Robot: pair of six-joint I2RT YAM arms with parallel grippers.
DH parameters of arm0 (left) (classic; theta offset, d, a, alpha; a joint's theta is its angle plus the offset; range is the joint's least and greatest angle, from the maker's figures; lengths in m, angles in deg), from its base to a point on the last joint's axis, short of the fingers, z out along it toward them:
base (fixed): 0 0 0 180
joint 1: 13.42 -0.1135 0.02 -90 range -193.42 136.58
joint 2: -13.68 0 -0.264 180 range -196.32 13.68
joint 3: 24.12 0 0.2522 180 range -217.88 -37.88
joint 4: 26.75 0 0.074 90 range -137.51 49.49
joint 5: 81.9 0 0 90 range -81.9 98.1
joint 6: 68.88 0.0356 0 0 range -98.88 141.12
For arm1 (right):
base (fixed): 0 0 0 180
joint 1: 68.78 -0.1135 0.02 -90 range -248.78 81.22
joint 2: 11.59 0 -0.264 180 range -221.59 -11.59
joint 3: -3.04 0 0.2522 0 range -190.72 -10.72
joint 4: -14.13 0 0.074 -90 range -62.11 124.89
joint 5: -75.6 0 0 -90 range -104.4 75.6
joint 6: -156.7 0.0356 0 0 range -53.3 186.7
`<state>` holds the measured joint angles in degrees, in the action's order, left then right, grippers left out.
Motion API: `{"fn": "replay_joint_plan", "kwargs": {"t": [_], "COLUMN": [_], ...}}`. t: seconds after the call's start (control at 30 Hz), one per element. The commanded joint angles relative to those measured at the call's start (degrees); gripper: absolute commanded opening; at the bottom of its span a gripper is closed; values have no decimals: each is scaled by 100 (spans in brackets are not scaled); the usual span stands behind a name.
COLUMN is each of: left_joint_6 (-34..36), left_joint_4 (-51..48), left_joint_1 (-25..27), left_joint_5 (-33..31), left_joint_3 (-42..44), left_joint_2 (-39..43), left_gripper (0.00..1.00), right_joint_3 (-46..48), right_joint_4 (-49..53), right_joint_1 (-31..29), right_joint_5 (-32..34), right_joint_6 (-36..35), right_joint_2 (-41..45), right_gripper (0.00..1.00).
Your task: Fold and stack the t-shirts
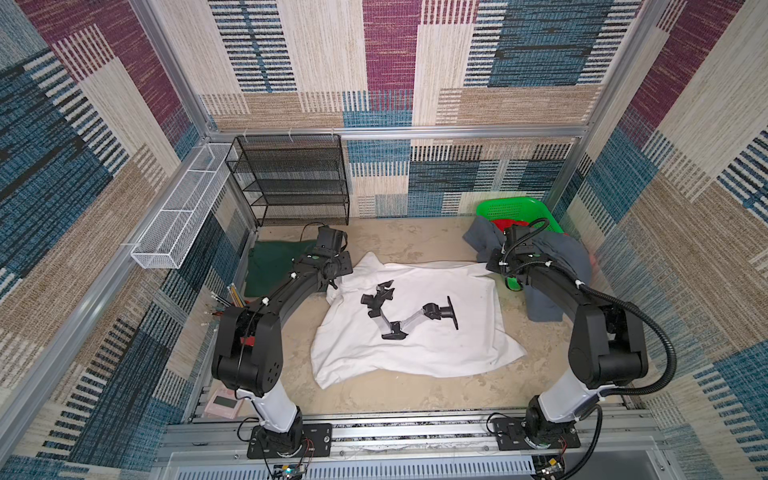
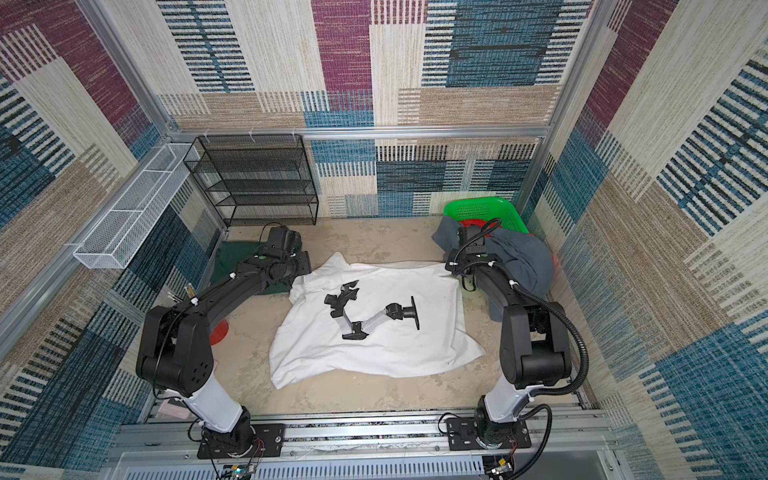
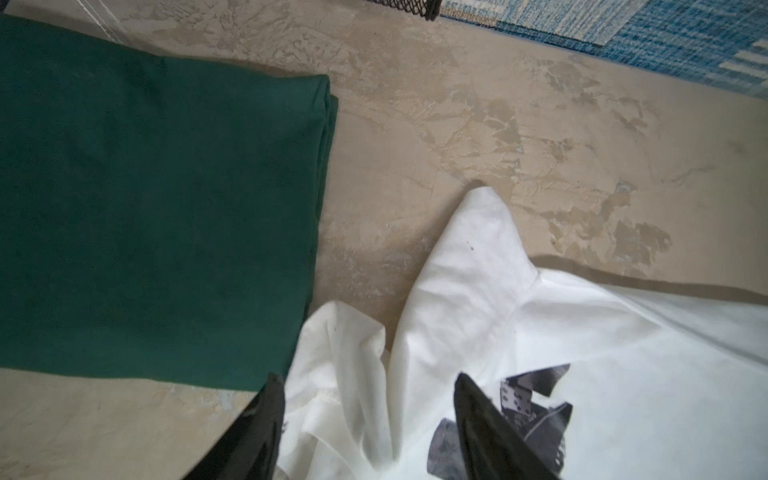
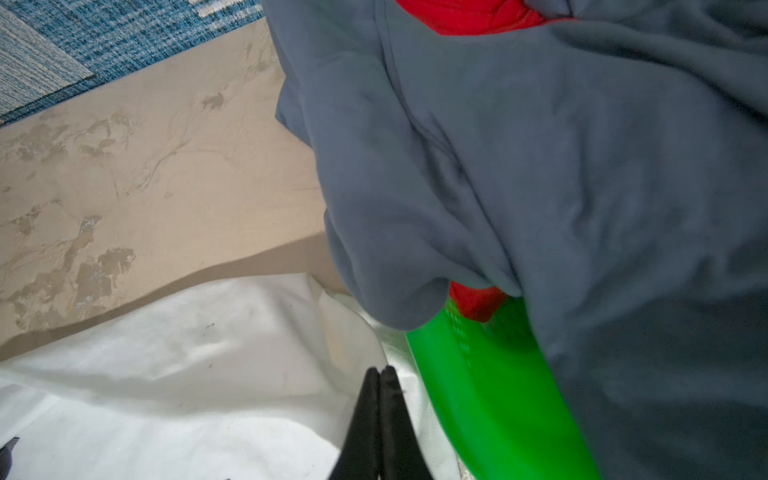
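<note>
Starting at the near edge of the bench [image 1: 395, 399]: bare surface, nothing folded here yet. In the middle lies the white t-shirt [image 1: 415, 345], spread print up but far from tidy, with its near hem rumpled and one side bunched towards the left edge.

Moving up to the shirt's far end, the left tool [image 3: 365, 378] hangs over the crumpled sleeve and collar area with its jaws apart, holding nothing. Opposite it, the right tool [image 4: 379, 372] is pressed closed at the shirt's far right corner. The cloth curls up to its tips there, so I judge it is pinching that corner.

Further back, in the far left corner, the green t-shirt [image 3: 145, 208] sits folded into a neat block. That one looks done. In the far right corner the grey t-shirt [image 4: 540, 166] is draped in a heap over the green basket [image 1: 519, 208], unfolded, with some red cloth [image 4: 469, 16] showing beneath it. A black wire rack [image 1: 291, 178] stands along the far edge.

So the step in hand is laying the white shirt flat. Next, I reckon, the left tool needs a fresh hold on that bunched sleeve to pull it square before any fold, taking care not to drag the print side into new wrinkles.
</note>
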<state>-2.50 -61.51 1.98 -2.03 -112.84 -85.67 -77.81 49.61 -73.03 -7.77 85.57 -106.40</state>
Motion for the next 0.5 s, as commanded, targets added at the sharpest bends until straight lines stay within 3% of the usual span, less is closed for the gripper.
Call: {"fn": "replay_joint_plan", "kwargs": {"t": [0.0,0.13,0.27,0.47], "left_joint_6": [117,299,510,750], "left_joint_4": [-283,-621,-897,-874], "left_joint_1": [-38,-54,-46,66], "left_joint_5": [116,165,632,925], "left_joint_3": [-578,-1413,-2178,-2413], "left_joint_2": [-476,-1256,-1973,-2393], "left_gripper": [68,68,67,68], "right_joint_3": [49,113,166,252], "right_joint_4": [-240,-277,-332,-428], "right_joint_1": [3,4,7,3], "right_joint_5": [46,20,-97,-243], "right_joint_6": [137,131,130,152], "right_joint_2": [41,75,112,120], "right_gripper": [0,0,0,0]}}
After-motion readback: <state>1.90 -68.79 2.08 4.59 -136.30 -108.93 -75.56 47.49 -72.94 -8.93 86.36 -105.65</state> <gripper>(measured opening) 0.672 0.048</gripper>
